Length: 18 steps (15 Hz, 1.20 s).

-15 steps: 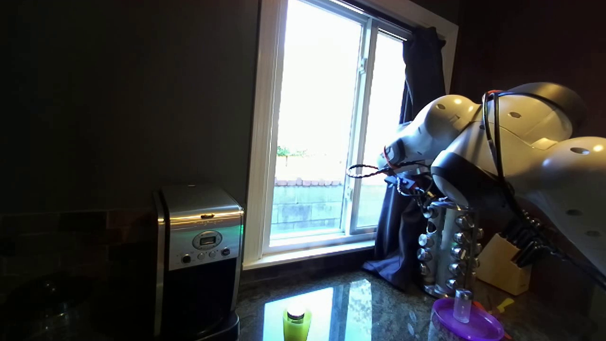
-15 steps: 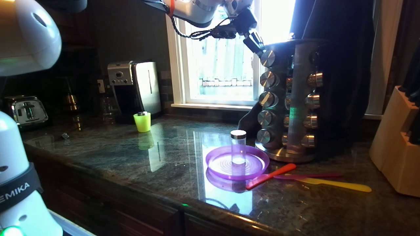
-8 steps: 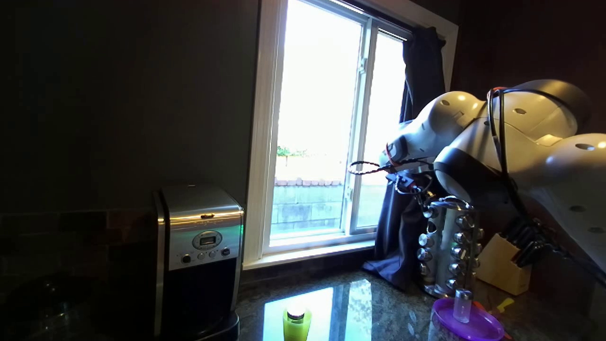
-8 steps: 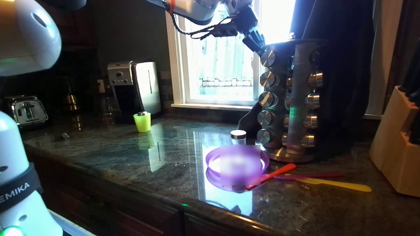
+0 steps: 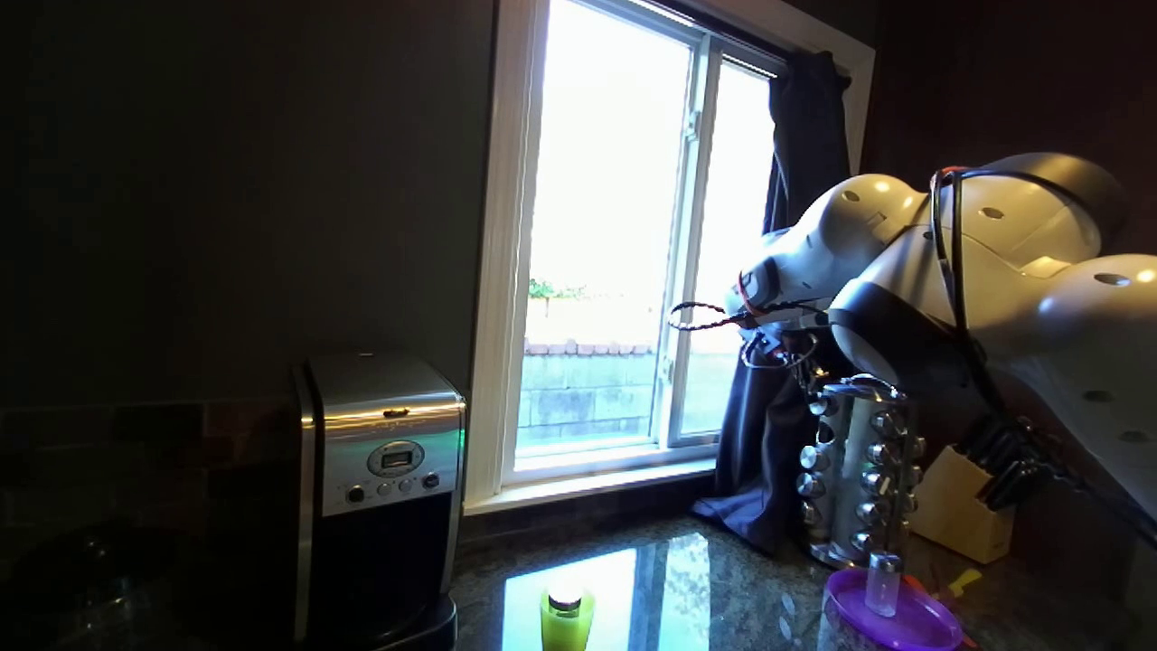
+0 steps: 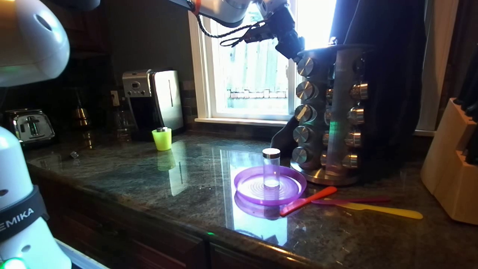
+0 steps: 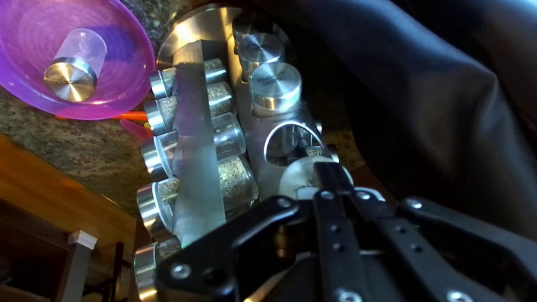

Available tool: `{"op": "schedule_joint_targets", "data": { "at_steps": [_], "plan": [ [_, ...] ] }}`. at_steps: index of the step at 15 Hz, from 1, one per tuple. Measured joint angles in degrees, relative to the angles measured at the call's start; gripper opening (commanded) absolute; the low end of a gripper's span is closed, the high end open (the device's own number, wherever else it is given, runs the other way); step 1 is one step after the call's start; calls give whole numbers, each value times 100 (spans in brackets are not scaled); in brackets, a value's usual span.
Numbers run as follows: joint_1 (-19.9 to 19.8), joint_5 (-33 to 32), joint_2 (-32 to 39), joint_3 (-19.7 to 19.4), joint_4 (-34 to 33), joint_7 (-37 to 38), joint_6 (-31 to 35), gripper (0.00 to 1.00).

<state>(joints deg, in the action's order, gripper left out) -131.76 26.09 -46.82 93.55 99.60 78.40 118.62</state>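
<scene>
- Gripper (image 7: pixel 340 180): fingers drawn together tip to tip, narrow, aimed at the top of the rack.
- Spice jar (image 7: pixel 298 178) right at the tips, 9 o'clock in wrist view; lid half hidden by the fingers. It's in the top slot of its column. Contact: can't tell.
- Round slot (image 7: pixel 289 142), next one down, 10 o'clock from the tips.
- Lidded jars (image 7: pixel 275 86) further down the same column, 11 o'clock.
- Dark curtain (image 7: pixel 440 126) at 2 o'clock, wrist view.
- Spice rack (image 6: pixel 341 97) upright; gripper at its upper edge in both exterior views, rack at 5 o'clock from the tips in an exterior view. Rest is from that view.
- Purple plate (image 6: pixel 257 201): 7 o'clock of rack. Clear jar (image 6: pixel 271 170) upright in it, metal lid on.
- Orange knife (image 6: pixel 310 201) at plate's 4 o'clock, just beside; purple knife (image 6: pixel 358 200) and yellow knife (image 6: pixel 392 212) at 3.
- Knife block (image 6: pixel 446 179): 4 o'clock of rack.
- Green cup (image 6: pixel 161 140): plate's 10 o'clock, metal-topped item inside.
- Coffee maker (image 6: pixel 166 99) at cup's 12, toaster (image 6: pixel 31 129) at 9.
</scene>
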Motion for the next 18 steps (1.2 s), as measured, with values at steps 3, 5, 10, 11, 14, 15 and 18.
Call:
{"op": "schedule_joint_targets", "data": {
  "at_steps": [3, 5, 10, 11, 14, 15, 18],
  "plan": [
    [-99, 0, 0, 65, -78, 157, 0, 0],
    [-171, 0, -1, 116, -141, 173, 0, 0],
    [-151, -83, -1, 178, -172, -98, -23, 0],
    [-134, -102, -1, 177, -171, -175, -55, 0],
    [-53, -157, -1, 152, -168, -374, -83, 0],
    [-10, -180, 1, 127, -165, -435, -98, 0],
    [140, -357, 8, 31, -160, -658, -410, 27]
  ]
}}
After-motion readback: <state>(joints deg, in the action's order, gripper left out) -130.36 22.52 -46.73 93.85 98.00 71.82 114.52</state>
